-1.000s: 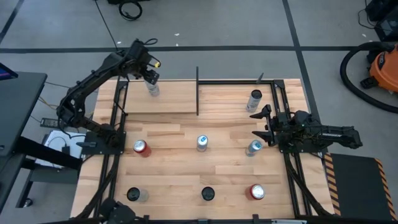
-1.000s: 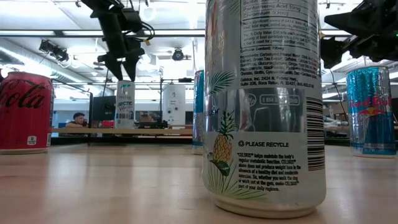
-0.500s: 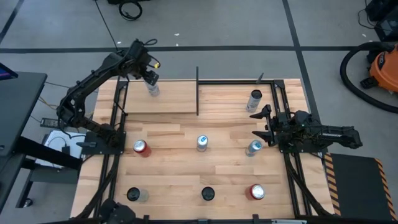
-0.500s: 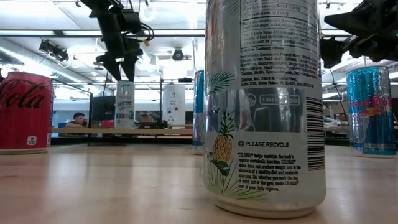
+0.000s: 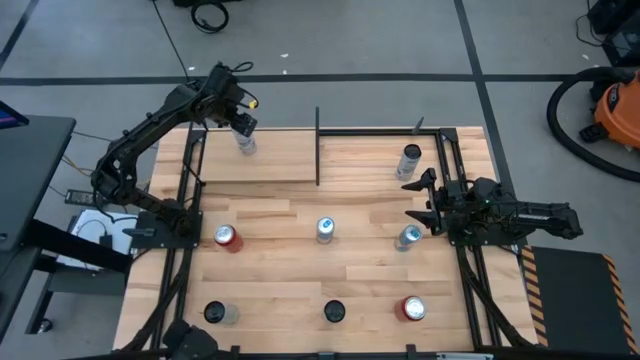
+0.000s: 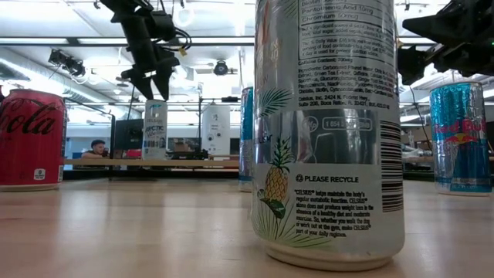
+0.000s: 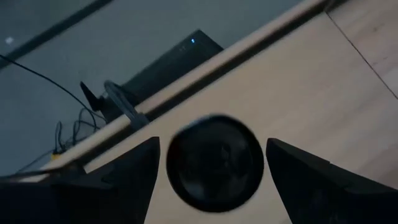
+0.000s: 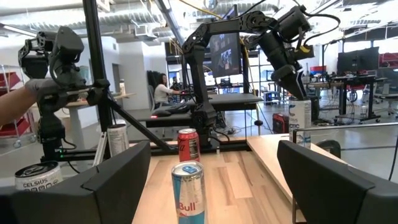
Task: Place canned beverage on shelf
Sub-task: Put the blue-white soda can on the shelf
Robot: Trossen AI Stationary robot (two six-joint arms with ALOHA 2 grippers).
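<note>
A slim white can point(image 5: 246, 145) stands upright on its base on the pale wood shelf board point(image 5: 270, 165), near the board's far left corner. My left gripper point(image 5: 242, 125) hangs open just above the can, fingers pointing down. In the left wrist view the can's top point(image 7: 214, 163) lies between the two fingers with a gap on each side. In the low view the fingertips point(image 6: 152, 93) stand just over the can point(image 6: 155, 130). My right gripper point(image 5: 420, 197) is open and level at the table's right. A blue Red Bull can point(image 8: 188, 190) stands just ahead of it on the tabletop.
Thin black uprights point(image 5: 318, 145) frame the shelf. On the tabletop stand a red can point(image 5: 228, 237), a centre can point(image 5: 325, 230), a grey can point(image 5: 410, 160) at the far right, and three cans along the near edge point(image 5: 333, 312). A pineapple-print can point(image 6: 328, 131) fills the low view.
</note>
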